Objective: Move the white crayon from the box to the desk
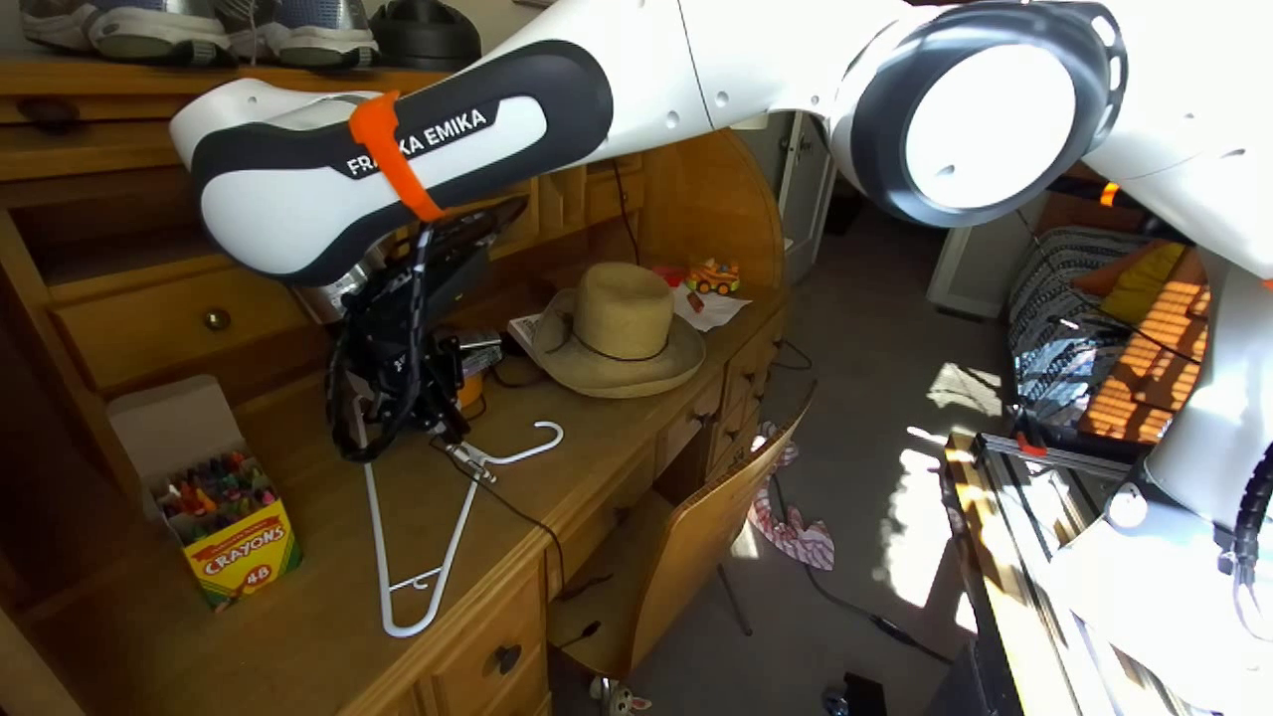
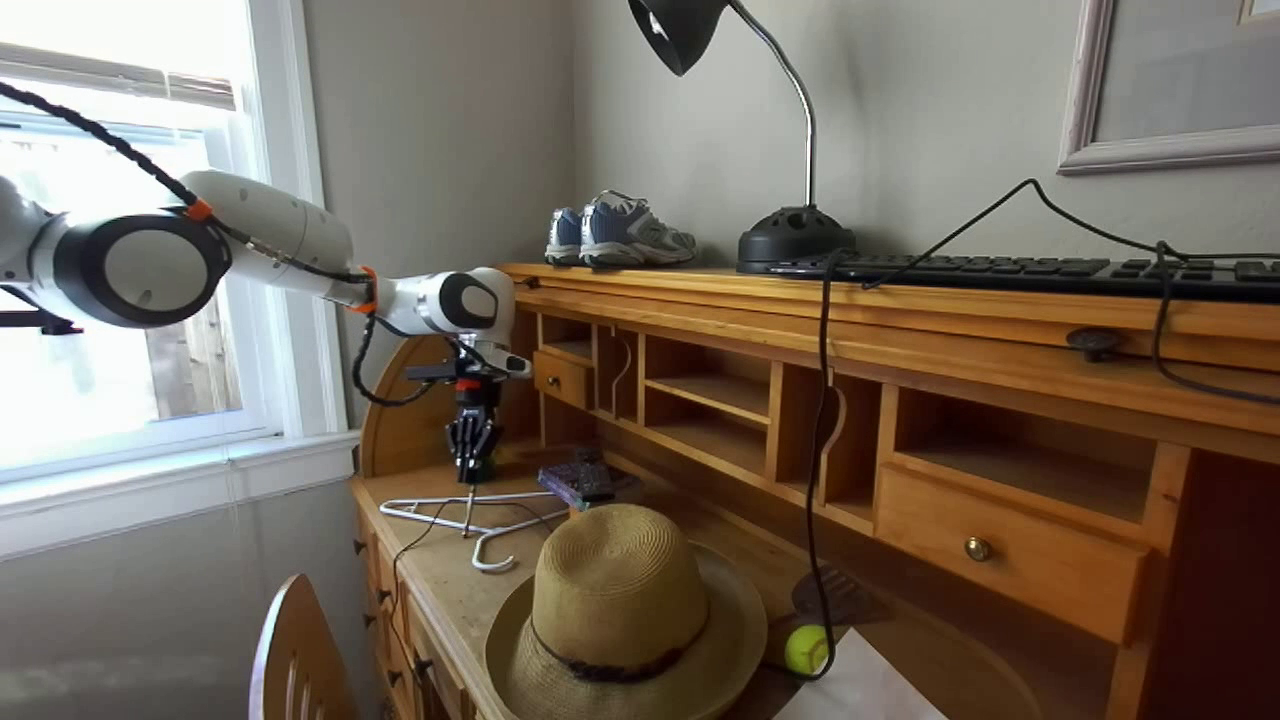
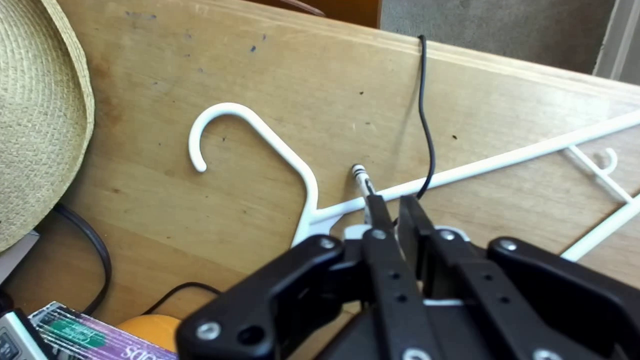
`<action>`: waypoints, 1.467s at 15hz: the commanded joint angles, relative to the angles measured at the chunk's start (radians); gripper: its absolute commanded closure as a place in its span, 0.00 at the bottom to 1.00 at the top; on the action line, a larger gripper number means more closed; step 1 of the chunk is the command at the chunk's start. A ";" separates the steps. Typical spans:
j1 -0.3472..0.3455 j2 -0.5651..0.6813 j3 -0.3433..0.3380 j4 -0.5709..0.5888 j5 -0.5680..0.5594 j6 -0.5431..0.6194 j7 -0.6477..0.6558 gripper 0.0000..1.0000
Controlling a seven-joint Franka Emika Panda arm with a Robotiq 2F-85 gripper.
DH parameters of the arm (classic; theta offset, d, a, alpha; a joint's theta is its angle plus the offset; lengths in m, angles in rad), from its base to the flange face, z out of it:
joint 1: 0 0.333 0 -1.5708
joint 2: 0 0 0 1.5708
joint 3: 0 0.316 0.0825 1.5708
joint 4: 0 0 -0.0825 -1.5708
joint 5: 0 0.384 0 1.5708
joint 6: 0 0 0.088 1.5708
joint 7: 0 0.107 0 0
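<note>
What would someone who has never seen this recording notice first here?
Probably the white robot arm spanning the top of an exterior view, then the yellow crayon box sitting open at that view's lower left. The straw hat on the desk, near a white hanger, shows in every view.

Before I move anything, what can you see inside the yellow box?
Inside the open box stand crayons of many colours, red and orange among them; only their upper ends show. The box covers their lower parts; its bottom cannot be seen.
</note>
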 commanded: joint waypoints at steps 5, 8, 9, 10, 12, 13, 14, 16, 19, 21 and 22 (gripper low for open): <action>0.009 0.040 -0.001 0.082 -0.005 -0.002 -0.001 0.32; 0.019 -0.001 0.011 0.056 0.007 0.019 0.015 0.08; 0.023 -0.019 0.016 0.043 0.013 0.033 0.025 0.02; 0.025 -0.037 0.021 0.028 0.021 0.053 0.041 0.00; 0.027 -0.078 0.034 -0.011 0.039 0.108 0.098 0.00; 0.025 -0.100 0.043 -0.033 0.052 0.146 0.134 0.00; 0.023 -0.125 0.046 -0.065 0.059 0.183 0.169 0.00; 0.019 -0.193 0.050 -0.158 0.076 0.280 0.242 0.00; 0.008 -0.295 0.051 -0.286 0.111 0.330 0.323 0.00; -0.002 -0.360 0.051 -0.366 0.122 0.383 0.326 0.00; -0.008 -0.394 0.052 -0.406 0.124 0.400 0.312 0.00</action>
